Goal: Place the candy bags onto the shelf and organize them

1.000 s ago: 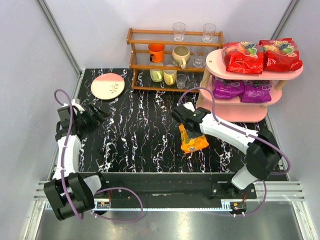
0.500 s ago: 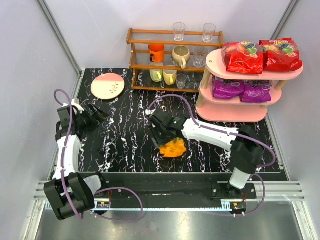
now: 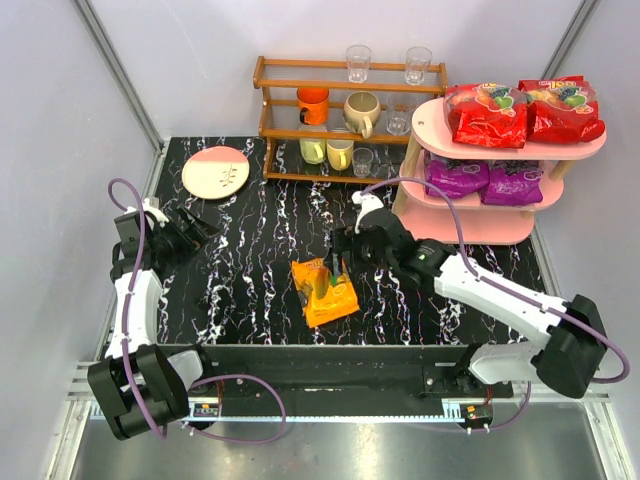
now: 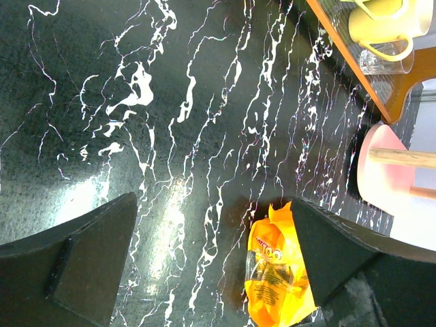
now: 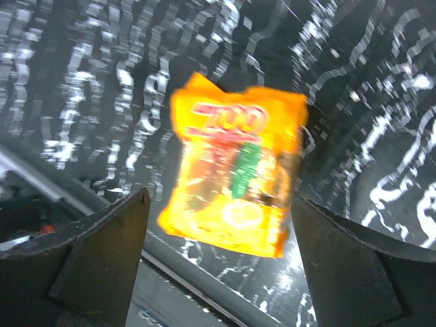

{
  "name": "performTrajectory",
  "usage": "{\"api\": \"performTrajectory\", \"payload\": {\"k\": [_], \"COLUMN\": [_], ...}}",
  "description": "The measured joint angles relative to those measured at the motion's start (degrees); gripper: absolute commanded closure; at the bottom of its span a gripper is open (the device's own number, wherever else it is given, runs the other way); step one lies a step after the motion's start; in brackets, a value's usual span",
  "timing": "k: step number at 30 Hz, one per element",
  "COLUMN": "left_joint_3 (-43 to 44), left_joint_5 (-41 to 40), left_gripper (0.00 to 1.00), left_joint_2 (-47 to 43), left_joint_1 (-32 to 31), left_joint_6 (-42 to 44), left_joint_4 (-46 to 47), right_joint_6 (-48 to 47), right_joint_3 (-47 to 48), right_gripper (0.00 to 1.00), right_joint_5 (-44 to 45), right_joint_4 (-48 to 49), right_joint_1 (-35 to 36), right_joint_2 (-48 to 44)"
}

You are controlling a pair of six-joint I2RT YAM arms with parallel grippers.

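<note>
While one bag waits off the shelf (image 3: 470, 228), worktop (image 3: 250, 290): orange candy bag (image 3: 325, 292) lies flat near the front edge.
Shelf: two red bags (image 3: 487, 113) on the top tier, two purple bags (image 3: 457, 178) on the middle tier, bottom tier bare.
Progress: four of five placed, orange one left.
Right claw (image 3: 338, 265): jaws wide over the orange bag, holding nothing.
Left claw (image 3: 197, 232): wide, empty.
Writing: the orange bag's red letters look like "ZOO", blurred.

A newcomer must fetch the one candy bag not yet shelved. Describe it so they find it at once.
Find the black white-veined table with the pink three-tier shelf at its far right. Near the table's front edge, midway across, lies a glossy candy bag. It is the only orange one and the only one off the shelf; the red bags and purple bags sit on its tiers.
</note>
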Motion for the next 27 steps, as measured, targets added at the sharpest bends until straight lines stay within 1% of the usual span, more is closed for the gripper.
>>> {"api": "performTrajectory", "payload": {"k": [3,10,13,15,16,18,19,21,22,25,27], "left_joint_3": [0.0,0.0,-0.28,-0.35,-0.35,-0.24,-0.13,0.39,0.68,0.96,0.85], "left_joint_5": [0.02,0.13,-0.24,-0.33,-0.39,-1.07,-1.55,-4.04,-5.95,-11.45,-14.64], "left_gripper": [0.01,0.01,0.01,0.01,0.01,0.01,0.01,0.01,0.01,0.01,0.01], "left_joint_2": [0.22,0.09,-1.68,-4.5,-5.95,-8.85,-9.66,-10.75,-10.84,-10.69,-10.88], "left_joint_1": [0.09,0.17,0.2,0.13,-0.22,-1.46,-2.58,-7.08,-10.91,-24.61,-31.63], "left_joint_6": [0.0,0.07,0.02,-0.02,-0.15,-0.72,-1.07,-1.99,-2.73,-5.22,-7.08], "left_joint_4": [0.02,0.02,0.0,0.07,0.11,0.02,0.02,-0.02,-0.02,-0.11,-0.28], "right_joint_6": [1.31,4.81,5.9,6.54,6.88,7.72,8.2,8.92,9.55,10.29,10.51], "right_joint_3": [-4.17,-18.08,-19.06,-19.28,-19.76,-21.38,-22.27,-23.37,-23.54,-23.61,-23.89], "right_gripper": [0.02,0.02,0.09,0.14,0.27,0.47,0.74,0.92,0.99,1.0,1.0], "right_joint_5": [0.87,-7.32,-9.86,-12.15,-13.29,-15.87,-17.25,-19.1,-20.04,-20.31,-18.75], "right_joint_4": [-0.04,8.48,11.37,14.36,16.44,20.65,22.53,24.72,25.31,26.23,24.87], "right_joint_1": [-2.12,-8.26,-8.57,-8.57,-8.57,-8.59,-8.63,-8.87,-9.01,-9.07,-9.09], "right_joint_2": [1.75,4.0,5.66,6.84,7.15,7.3,7.32,7.52,7.58,6.67,4.63]}}
